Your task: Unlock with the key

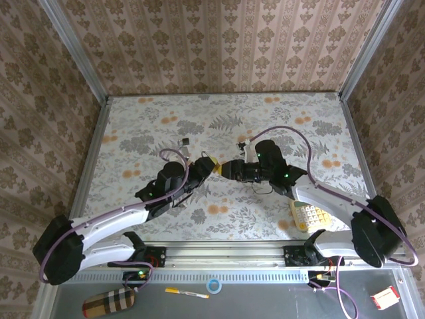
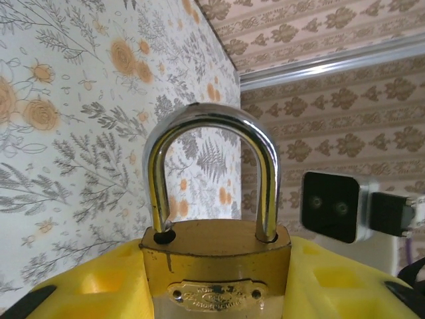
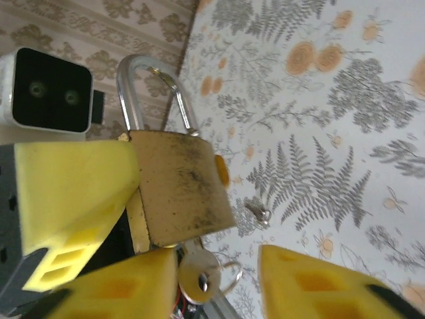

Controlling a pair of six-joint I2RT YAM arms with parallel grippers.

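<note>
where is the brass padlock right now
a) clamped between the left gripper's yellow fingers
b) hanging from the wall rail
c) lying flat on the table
a: the brass padlock stands upright with the left gripper's yellow fingers pressed against both sides of its body.

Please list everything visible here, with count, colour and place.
tablecloth: one, floral grey-orange, spread flat
padlock: one, brass, silver shackle, in left gripper
key: one, silver, ringed, at padlock's bottom
small item: one, dark, on tablecloth beyond left gripper
block: one, pale yellow, tablecloth's near right
case: one, plaid, near ledge, left
pen: one, pale, near ledge, middle
tape roll: one, bluish, near ledge, middle
box: one, red-white, near ledge, right
left gripper: one, yellow fingers, shut on padlock
right gripper: one, yellow fingers, open, beside key
</note>
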